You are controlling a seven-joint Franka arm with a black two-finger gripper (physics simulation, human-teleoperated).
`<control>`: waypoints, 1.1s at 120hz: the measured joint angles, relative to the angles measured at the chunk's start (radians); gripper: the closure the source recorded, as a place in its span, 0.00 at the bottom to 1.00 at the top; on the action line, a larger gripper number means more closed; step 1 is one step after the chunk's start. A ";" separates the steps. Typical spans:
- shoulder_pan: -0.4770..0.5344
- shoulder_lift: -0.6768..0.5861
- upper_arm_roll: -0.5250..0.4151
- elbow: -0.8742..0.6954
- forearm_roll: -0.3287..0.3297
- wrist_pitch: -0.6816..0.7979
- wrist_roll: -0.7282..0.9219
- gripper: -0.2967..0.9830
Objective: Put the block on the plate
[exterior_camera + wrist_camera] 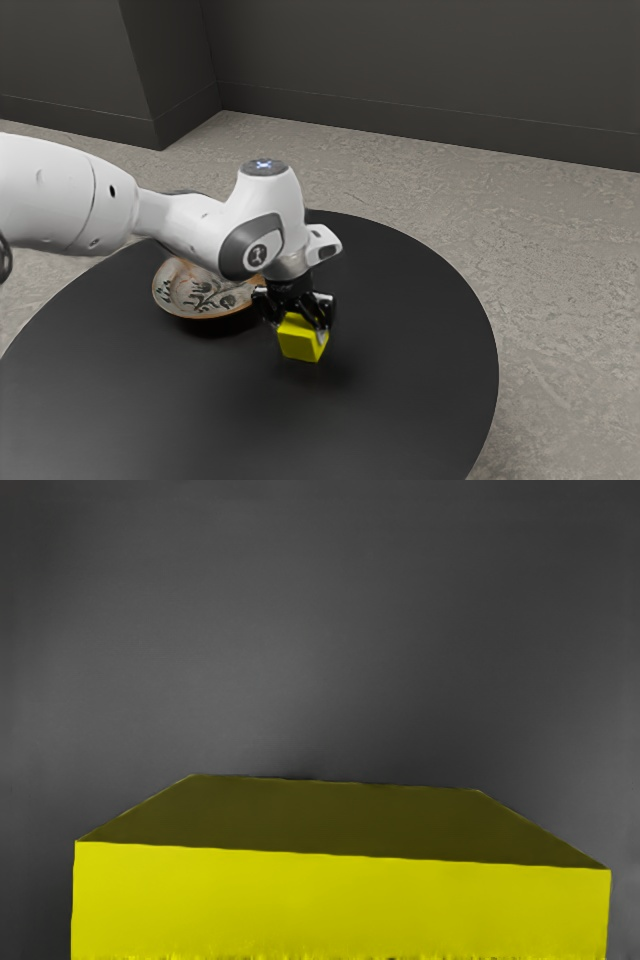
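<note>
Yellow block (pixel 300 341) is pinched by the gripper (pixel 298 321) over the black table (pixel 420 350). Patterned plate (pixel 190 292) is seen near it, untouched.

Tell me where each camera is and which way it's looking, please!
Exterior view: sits at my arm's side, looking down across the round black table at the patterned plate and the yellow block; my white arm and gripper show.
Wrist view: rides at my arm's end, looking down past the block at the dark tabletop.
Both share the block and the table.
</note>
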 joint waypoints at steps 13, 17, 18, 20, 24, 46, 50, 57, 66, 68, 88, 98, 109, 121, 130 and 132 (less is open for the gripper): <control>0.050 -0.048 0.000 0.028 0.001 0.003 -0.008 0.46; 0.074 -0.053 -0.002 0.034 0.002 0.007 -0.010 0.46; 0.081 -0.054 -0.003 0.036 0.002 0.008 -0.010 0.46; 0.096 -0.055 -0.004 0.038 0.003 0.010 -0.011 0.46; 0.128 -0.057 -0.011 0.045 0.005 0.015 -0.013 0.45; 0.303 -0.001 -0.036 0.111 0.013 0.050 -0.020 0.45; 0.328 0.021 -0.036 0.123 0.014 0.054 -0.021 0.45; 0.359 0.064 -0.033 0.152 0.014 0.058 -0.022 0.45; 0.395 0.105 -0.032 0.167 0.015 0.061 -0.022 0.45; 0.402 0.112 -0.032 0.168 0.015 0.061 -0.023 0.45; 0.431 0.153 -0.030 0.172 0.014 0.067 -0.024 0.44; 0.437 0.159 -0.030 0.172 0.013 0.070 -0.023 0.39; 0.440 0.154 -0.031 0.172 0.011 0.071 -0.021 0.33; 0.446 0.111 -0.038 0.165 0.011 0.068 -0.018 0.30; 0.445 0.050 -0.042 0.130 0.012 0.064 -0.015 0.28; 0.443 0.034 -0.043 0.117 0.014 0.064 -0.014 0.27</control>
